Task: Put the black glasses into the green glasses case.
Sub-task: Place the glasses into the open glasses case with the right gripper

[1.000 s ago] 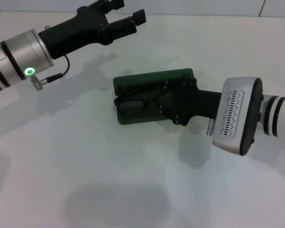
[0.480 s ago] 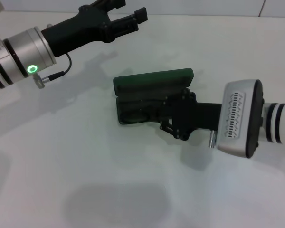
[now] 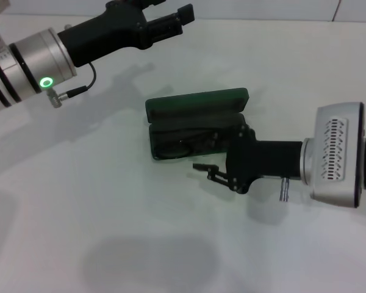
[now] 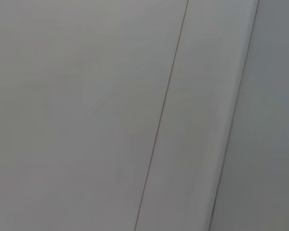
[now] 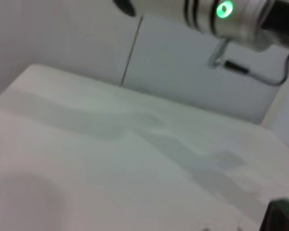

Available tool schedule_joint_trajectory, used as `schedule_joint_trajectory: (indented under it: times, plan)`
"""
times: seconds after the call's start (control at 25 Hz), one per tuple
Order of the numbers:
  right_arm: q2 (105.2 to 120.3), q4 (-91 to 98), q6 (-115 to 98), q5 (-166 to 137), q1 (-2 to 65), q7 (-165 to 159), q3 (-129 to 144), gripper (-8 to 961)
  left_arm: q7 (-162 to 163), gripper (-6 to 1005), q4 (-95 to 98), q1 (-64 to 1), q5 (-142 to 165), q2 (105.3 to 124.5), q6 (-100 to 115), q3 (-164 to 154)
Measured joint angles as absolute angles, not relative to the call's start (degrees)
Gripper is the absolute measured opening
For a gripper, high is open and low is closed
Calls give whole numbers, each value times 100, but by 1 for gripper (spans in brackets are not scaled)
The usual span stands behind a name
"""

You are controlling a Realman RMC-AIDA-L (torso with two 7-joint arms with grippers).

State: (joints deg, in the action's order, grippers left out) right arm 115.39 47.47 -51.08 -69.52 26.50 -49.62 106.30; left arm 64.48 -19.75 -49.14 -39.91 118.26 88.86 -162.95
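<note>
Green glasses case [image 3: 195, 122] lies open at table centre, black glasses [image 3: 186, 144] inside. We log right gripper [image 3: 215, 173] released at its 5 o'clock; left gripper [image 3: 171, 15] parted, 11 o'clock. We read no lettering.

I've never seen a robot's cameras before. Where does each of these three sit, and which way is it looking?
Head view: on the robot's head, looking down at the white table; shows the open green glasses case holding the black glasses, the left end effector raised at the far side, and the right end effector beside the case.
Left wrist view: on the left wrist, facing a plain wall; no body part shows.
Right wrist view: on the right wrist, facing across the table.
Shared: head and right wrist views both show the left arm's green light.
</note>
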Motion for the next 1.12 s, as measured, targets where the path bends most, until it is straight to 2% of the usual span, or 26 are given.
schedule_joint_trajectory:
  times: [0.28,0.84,1.12]
  plan:
    - [11607,4206,-4690,-7229,3128,-5345,10638,283,6448,888,-1975,-4950,-3991,11873,8876,-16295]
    - [11610,4158,-4456,-6959,3116,-5310,10474,285,6410,888,-1978,-4957,-3990,11893,8877,-16295]
    - [11504,4184,-5858,-7012,2905,-5412,9649,286,6460,888,-1995,-4946,-4018,11869,8880,-16295]
